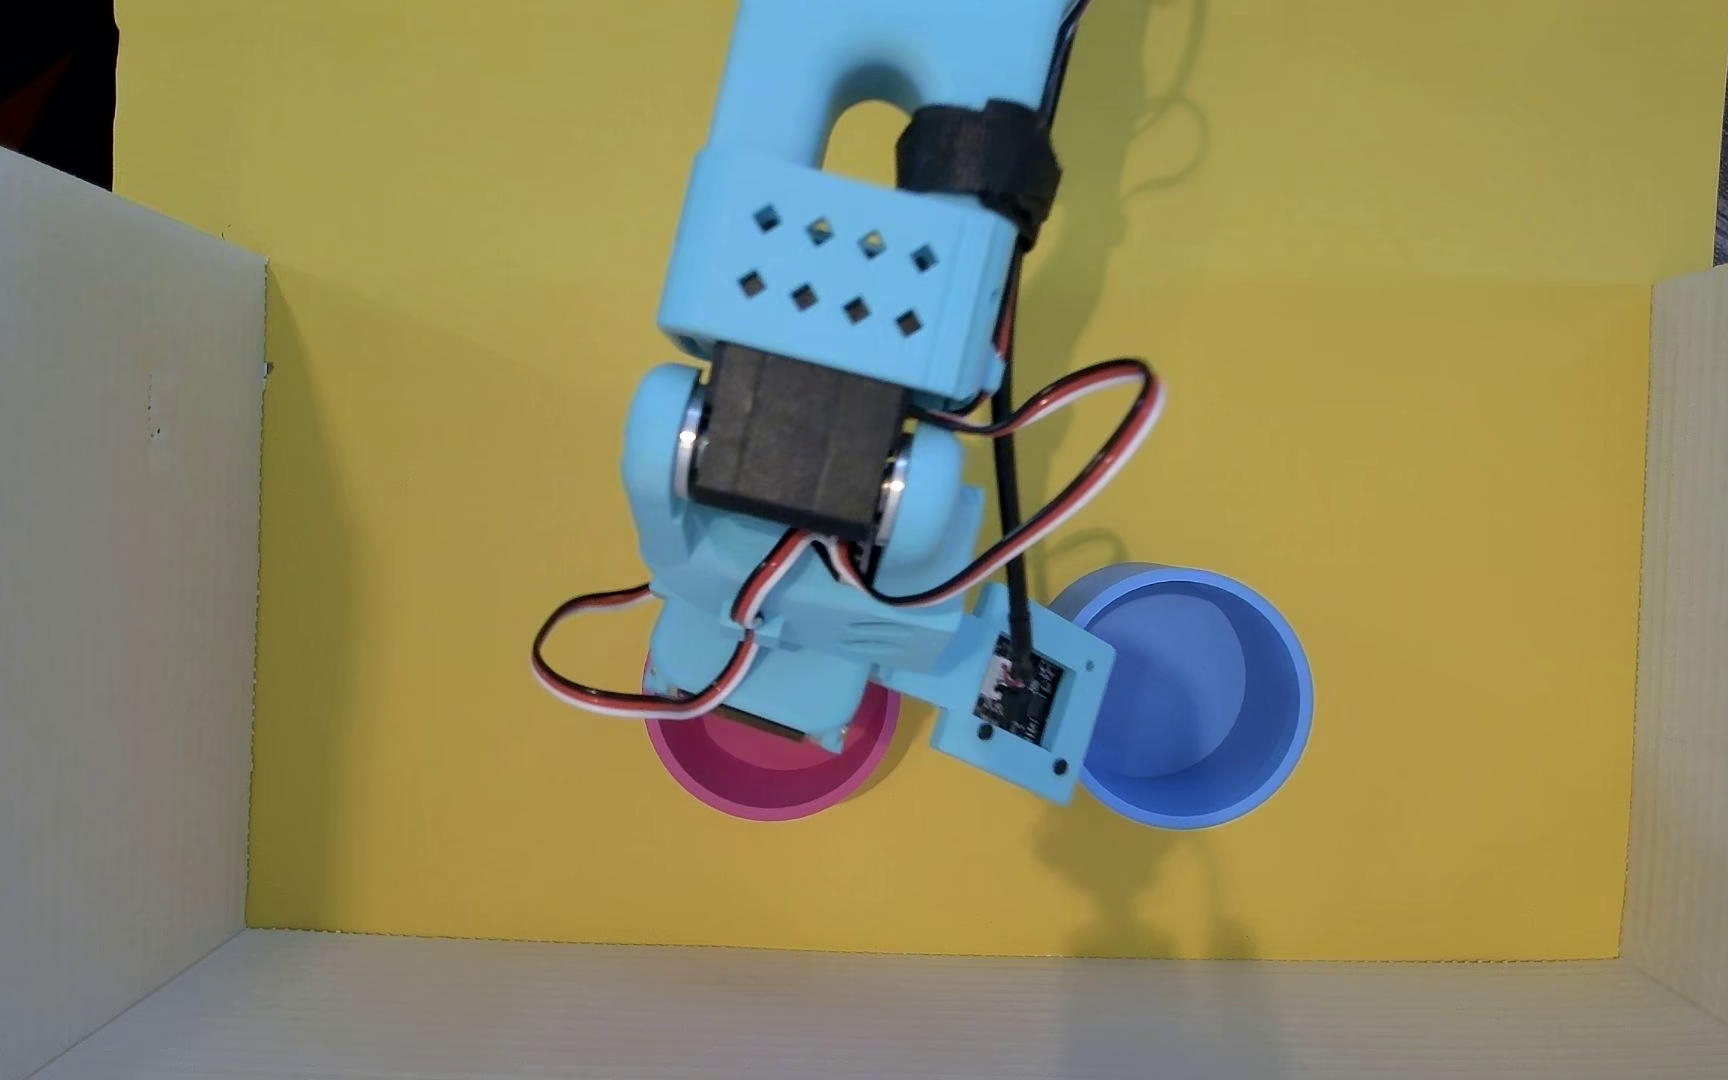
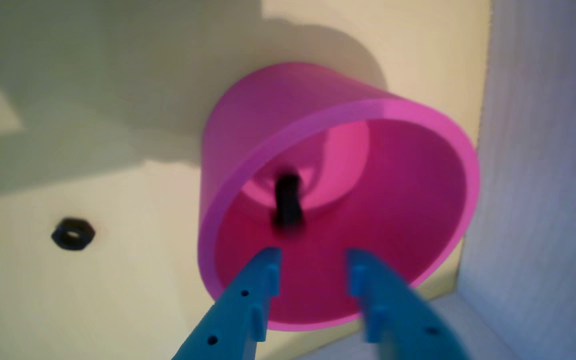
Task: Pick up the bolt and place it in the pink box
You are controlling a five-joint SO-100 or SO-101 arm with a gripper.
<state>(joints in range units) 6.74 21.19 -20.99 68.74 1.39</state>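
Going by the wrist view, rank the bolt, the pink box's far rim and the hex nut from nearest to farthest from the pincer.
1. Bolt: just beyond the open pincer, inside the pink box.
2. Far rim: top right of the box's opening.
3. Hex nut: outside the box, far left on the yellow floor.

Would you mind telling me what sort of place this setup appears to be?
Probably a makeshift tabletop robot test pen: a yellow floor sheet fenced by corrugated plastic walls, with a 3D-printed-looking blue arm over sorting cups.

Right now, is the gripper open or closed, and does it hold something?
Gripper: open, holding nothing; the bolt is inside the pink box.
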